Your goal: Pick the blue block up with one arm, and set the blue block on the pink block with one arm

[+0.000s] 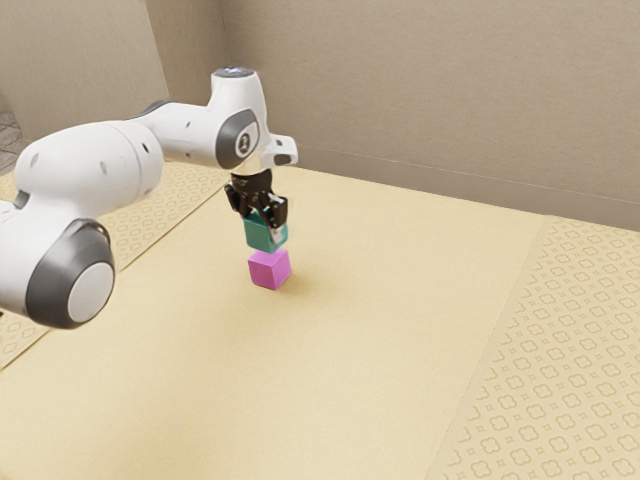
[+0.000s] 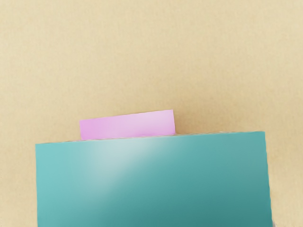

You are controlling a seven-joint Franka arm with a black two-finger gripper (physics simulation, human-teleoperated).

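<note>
Pointing down, the jaws clench the blue block just above the pink block.

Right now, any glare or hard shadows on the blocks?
Exterior view: soft, even light; the pink block throws just a faint shadow on the table, toward the view's right; no glare. Wrist view: a pale sheen washes over part of the blue block; a soft shadow edges the pink block.

Open tabletop around, pink block (teal block above)
</note>
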